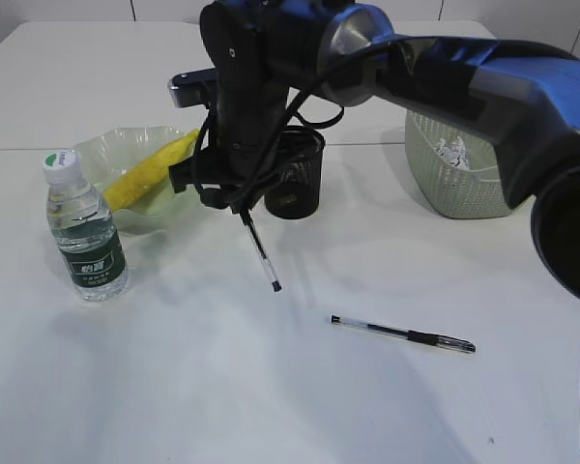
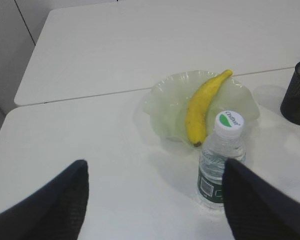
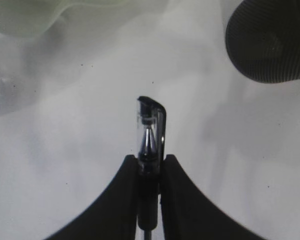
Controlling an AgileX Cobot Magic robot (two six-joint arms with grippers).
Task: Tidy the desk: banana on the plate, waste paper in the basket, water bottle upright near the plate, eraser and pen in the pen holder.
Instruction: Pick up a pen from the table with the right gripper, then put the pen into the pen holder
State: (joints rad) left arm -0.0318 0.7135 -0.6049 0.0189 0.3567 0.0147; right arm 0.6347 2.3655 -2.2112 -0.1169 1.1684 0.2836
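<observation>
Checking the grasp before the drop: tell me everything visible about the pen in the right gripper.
The held pen is a slim stick pen with a clear barrel and a clear cap with a dark clip, the capped end showing just past the fingertips. The right gripper is shut on it near that end. In the exterior view it hangs tilted in the air, lower end down and to the right, clear of the desk, beside the pen holder. Nothing but the fingers touches it.
</observation>
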